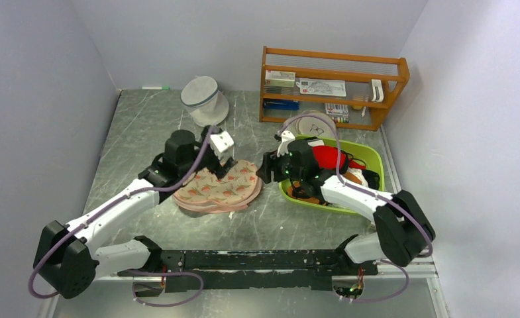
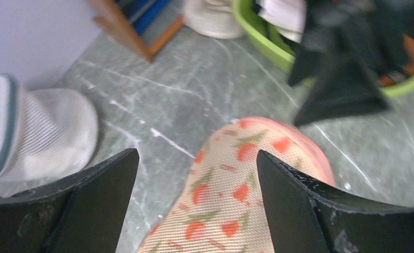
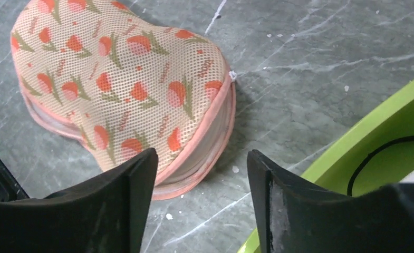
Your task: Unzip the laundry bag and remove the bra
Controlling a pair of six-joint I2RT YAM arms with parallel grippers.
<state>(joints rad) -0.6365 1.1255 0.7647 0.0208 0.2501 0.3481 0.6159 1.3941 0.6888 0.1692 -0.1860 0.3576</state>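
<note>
The laundry bag (image 1: 220,187) lies flat on the grey table, peach mesh with a red print. My left gripper (image 1: 221,163) hovers over the bag's far edge, open, with the printed fabric (image 2: 231,195) below and between its fingers and nothing held. My right gripper (image 1: 265,169) is just right of the bag, open over bare table (image 3: 202,155). Beside its left finger the bag's pink edge (image 3: 204,153) shows a pale band between two seams. I cannot tell whether the zip is parted. The bra is hidden.
A green basket (image 1: 375,158) with a red garment (image 1: 326,157) sits right of the bag, under my right arm. A thin black strand (image 3: 378,153) lies inside it. A white cylindrical mesh bag (image 1: 203,99) and a wooden shelf (image 1: 333,86) stand at the back.
</note>
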